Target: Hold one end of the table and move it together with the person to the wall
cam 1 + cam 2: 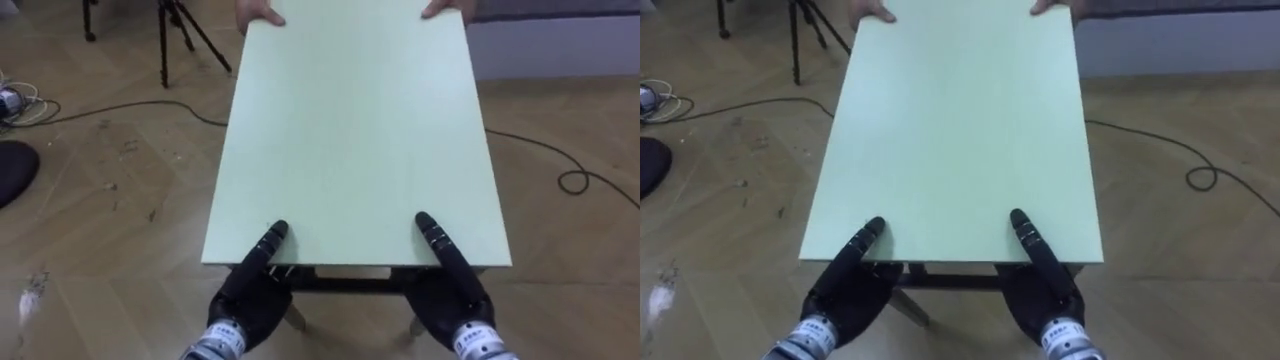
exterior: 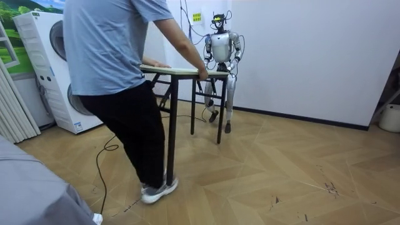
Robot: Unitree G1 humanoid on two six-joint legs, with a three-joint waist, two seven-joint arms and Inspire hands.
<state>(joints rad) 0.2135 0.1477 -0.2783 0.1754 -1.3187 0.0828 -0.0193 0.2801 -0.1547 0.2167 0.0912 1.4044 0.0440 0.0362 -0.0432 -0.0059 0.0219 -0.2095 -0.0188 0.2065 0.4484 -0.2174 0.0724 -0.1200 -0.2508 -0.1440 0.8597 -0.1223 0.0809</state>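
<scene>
i have the table straight ahead, its long axis running away from me to the person's hands on the far short edge. my left hand and right hand each clamp the near edge, thumb on top and palm beneath, equally close, so i judge the carry goes along that axis

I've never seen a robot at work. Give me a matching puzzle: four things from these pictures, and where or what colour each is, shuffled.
1 table
2 person's hands
3 left hand
4 tripod

A on the floor, beyond the table
B at the table's near edge
C pale green on top
D at the table's far edge

Pairs: 1-C, 2-D, 3-B, 4-A.
</scene>
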